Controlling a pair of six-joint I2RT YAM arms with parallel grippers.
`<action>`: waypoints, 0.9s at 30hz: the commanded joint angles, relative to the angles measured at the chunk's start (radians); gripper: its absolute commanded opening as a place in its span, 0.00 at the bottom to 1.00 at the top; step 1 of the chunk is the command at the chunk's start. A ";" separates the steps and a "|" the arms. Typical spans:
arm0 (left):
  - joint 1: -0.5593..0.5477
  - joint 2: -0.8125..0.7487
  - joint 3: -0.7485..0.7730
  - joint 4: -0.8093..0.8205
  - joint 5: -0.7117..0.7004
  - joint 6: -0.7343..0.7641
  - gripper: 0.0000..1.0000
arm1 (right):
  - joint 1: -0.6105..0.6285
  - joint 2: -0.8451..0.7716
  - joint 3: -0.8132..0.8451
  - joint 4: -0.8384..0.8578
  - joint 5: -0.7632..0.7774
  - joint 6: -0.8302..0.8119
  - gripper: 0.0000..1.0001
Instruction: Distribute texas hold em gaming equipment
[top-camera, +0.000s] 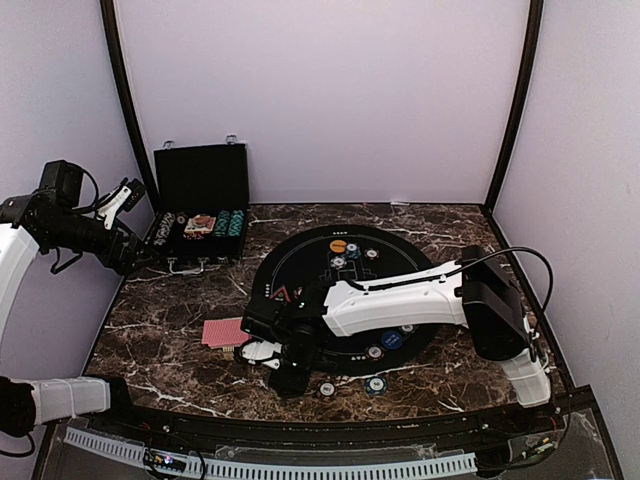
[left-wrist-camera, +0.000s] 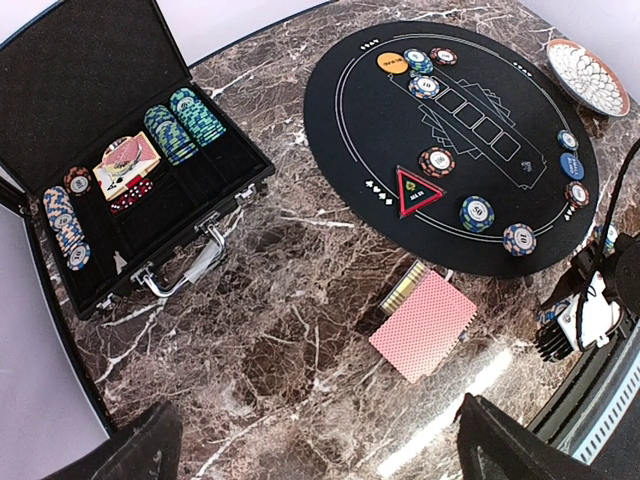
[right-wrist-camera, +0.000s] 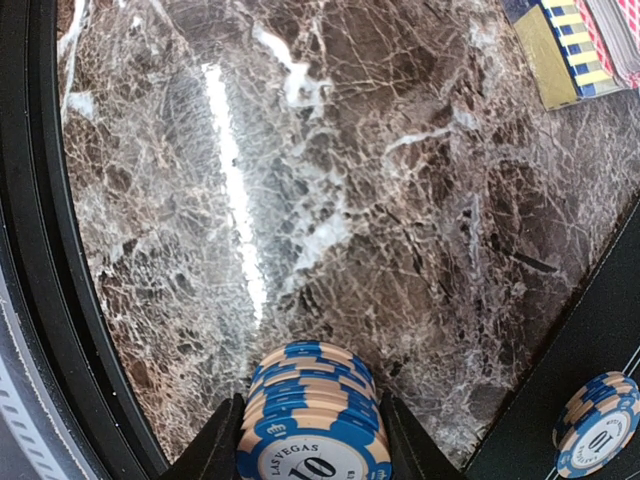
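A stack of blue-and-cream poker chips (right-wrist-camera: 312, 420) sits between my right gripper's fingers (right-wrist-camera: 215, 452), and the gripper (right-wrist-camera: 312, 445) is shut on it. In the top view this gripper (top-camera: 290, 368) hangs low over the marble, just off the near-left rim of the round black mat (top-camera: 300, 250). A red-backed card deck (top-camera: 222, 332) (left-wrist-camera: 423, 325) lies on the marble to its left. More chips (left-wrist-camera: 477, 212), an orange button (left-wrist-camera: 392, 62) and a blue button (left-wrist-camera: 572, 166) rest on the mat. My left gripper (left-wrist-camera: 320, 450) is open and empty, raised at the far left (top-camera: 130, 195).
An open black case (left-wrist-camera: 100, 160) (top-camera: 200, 215) holding chip rows and cards stands at the back left. A patterned white plate (left-wrist-camera: 588, 75) sits to the right of the mat. Two chip stacks (top-camera: 375, 385) lie near the table's front edge. A red triangle marker (left-wrist-camera: 418, 190) lies on the mat.
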 joint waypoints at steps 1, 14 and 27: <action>-0.004 -0.006 -0.009 -0.006 0.025 0.011 0.99 | 0.012 -0.029 0.026 -0.008 0.005 0.001 0.36; -0.004 -0.009 -0.027 0.002 0.031 0.021 0.99 | 0.007 -0.073 0.044 -0.038 0.034 0.015 0.04; -0.004 -0.001 -0.046 0.023 0.037 0.044 0.99 | -0.103 -0.277 -0.140 0.020 0.032 0.128 0.00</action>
